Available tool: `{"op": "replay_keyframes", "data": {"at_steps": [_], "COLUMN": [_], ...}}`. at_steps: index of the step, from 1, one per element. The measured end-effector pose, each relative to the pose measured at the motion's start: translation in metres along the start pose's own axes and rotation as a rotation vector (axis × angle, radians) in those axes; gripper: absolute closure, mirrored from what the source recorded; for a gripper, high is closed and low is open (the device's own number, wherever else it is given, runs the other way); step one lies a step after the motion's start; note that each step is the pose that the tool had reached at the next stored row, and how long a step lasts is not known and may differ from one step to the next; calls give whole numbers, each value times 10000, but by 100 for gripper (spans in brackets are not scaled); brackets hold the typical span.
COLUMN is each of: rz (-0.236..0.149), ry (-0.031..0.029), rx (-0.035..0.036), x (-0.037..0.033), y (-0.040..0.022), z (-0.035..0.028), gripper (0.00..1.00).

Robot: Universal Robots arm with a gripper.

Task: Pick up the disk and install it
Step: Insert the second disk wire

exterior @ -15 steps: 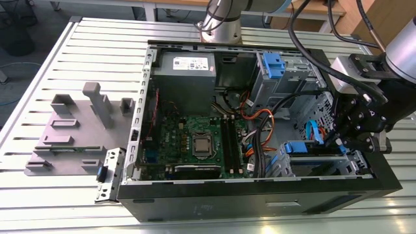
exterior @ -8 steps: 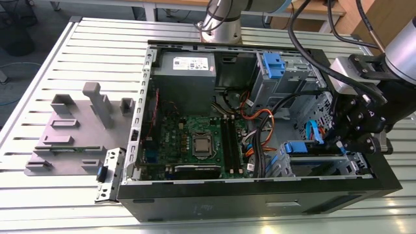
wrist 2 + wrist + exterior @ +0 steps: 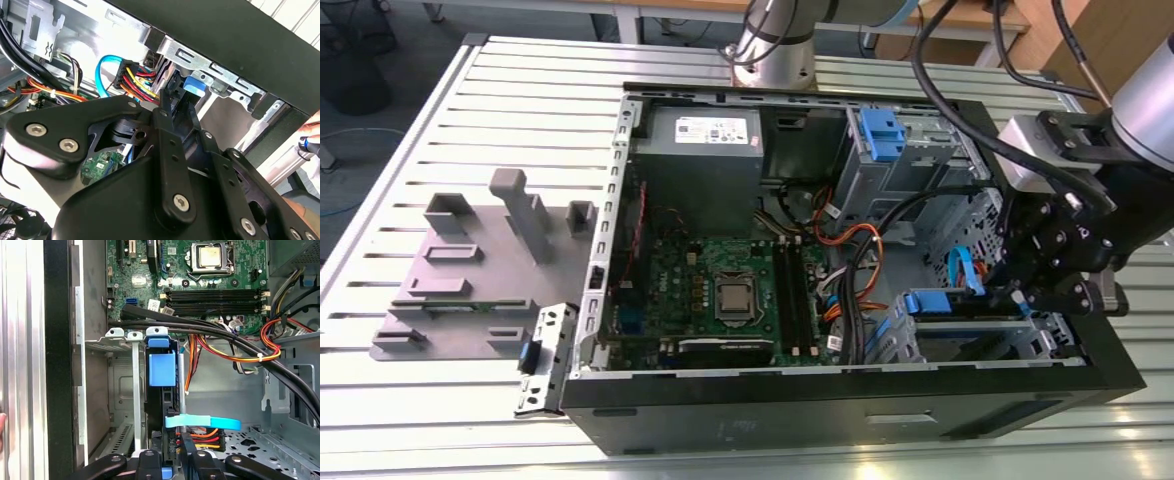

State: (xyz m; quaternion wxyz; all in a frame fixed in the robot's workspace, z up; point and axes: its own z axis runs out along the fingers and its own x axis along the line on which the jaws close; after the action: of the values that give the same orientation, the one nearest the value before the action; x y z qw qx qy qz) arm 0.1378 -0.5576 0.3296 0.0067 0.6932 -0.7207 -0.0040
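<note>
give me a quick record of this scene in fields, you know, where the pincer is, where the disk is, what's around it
setting: open computer case lying on a slatted metal table
pincer: inside the case at the drive bay, on the exterior view's right
disk: standing on edge in the metal drive cage, blue handle end showing, in the first wrist view
contact: pincer fingers sit on either side of the disk's blue end; grip cannot be confirmed
nearby: blue cable, motherboard, grey power supply
</note>
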Motion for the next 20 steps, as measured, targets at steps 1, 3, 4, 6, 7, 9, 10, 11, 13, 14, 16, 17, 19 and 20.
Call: {"op": "replay_keyframes", "data": {"at_steps": [1,3,4,6,7,9,10,11,13,14,16,17,19,20], "rz": [-1,0,-1,0,-1,0,-1,-1,-1,-1,0,0,0,0], "ry": [-2,0,-2,-1,-1,1,0,0,-4,-3,-1,-1,-1,-1], "rx": [0,0,0,0,0,-1,0,0,0,0,0,0,0,0], "x": [0,0,1,1,1,1,1,2,1,2,2,2,3,4], "y": [0,1,1,3,3,4,5,5,5,5,15,23,42,46], "z": [-18,-76,-108,-174,-211,-281,-309,-333,-341,-341,-342,-341,-339,-339], "gripper": [71,71,71,71,71,71,71,71,71,71,71,71,71,71]}}
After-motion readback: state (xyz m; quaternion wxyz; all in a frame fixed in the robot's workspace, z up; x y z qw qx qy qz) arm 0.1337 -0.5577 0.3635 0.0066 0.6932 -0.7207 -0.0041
